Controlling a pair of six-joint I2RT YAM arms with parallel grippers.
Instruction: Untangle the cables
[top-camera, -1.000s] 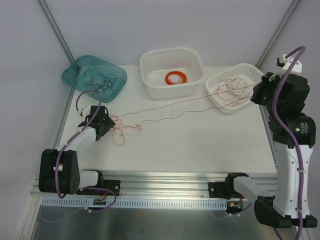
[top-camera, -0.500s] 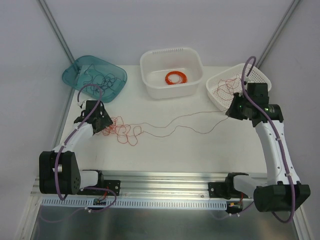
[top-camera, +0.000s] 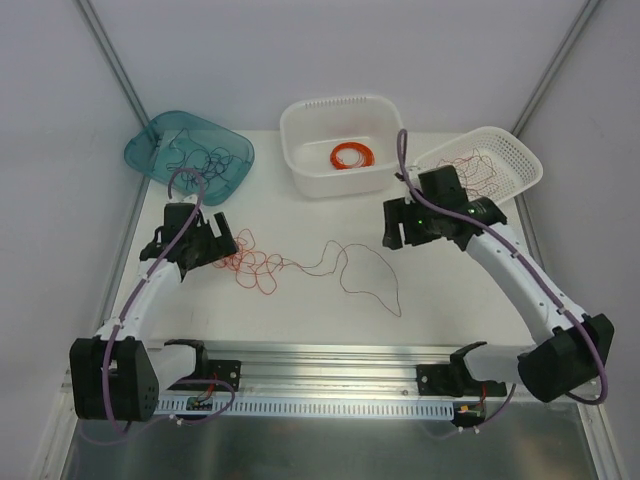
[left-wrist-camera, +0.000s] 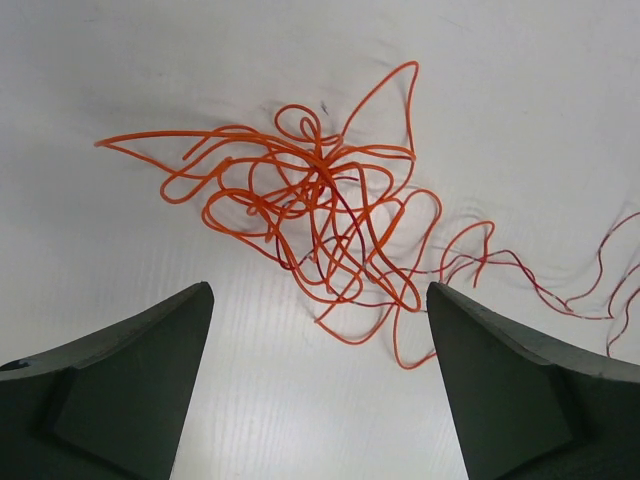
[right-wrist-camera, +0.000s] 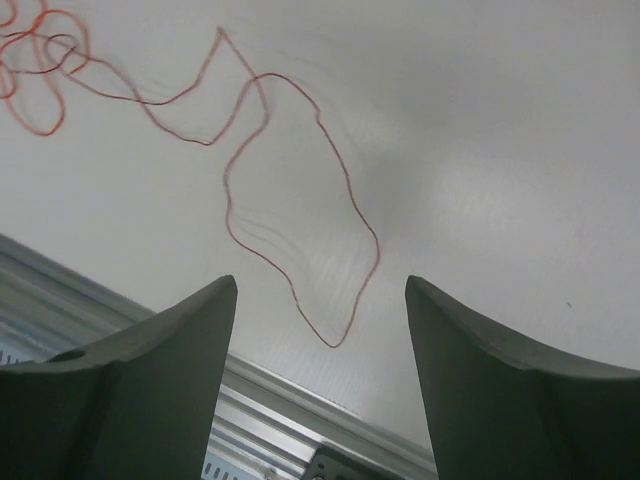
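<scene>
Teal tray (top-camera: 150, 152) at ten o'clock holds black strands (top-camera: 196, 160); a white tub (top-camera: 300, 172) at twelve holds one orange ring coil (top-camera: 352, 155); a white mesh basket (top-camera: 522, 152) at two holds red strands (top-camera: 470, 172). That makes three containers. The cables (top-camera: 262, 265) lie on the desk (top-camera: 450, 295) at nine o'clock, trailing toward centre. Left gripper (left-wrist-camera: 318, 292) and right gripper (right-wrist-camera: 320, 282) are both spread, empty.

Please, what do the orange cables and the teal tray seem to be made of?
The cables: probably thin wire in smooth orange plastic insulation, since they hold springy loops. The teal tray: likely translucent moulded plastic, since its tinted wall lets light through.
</scene>
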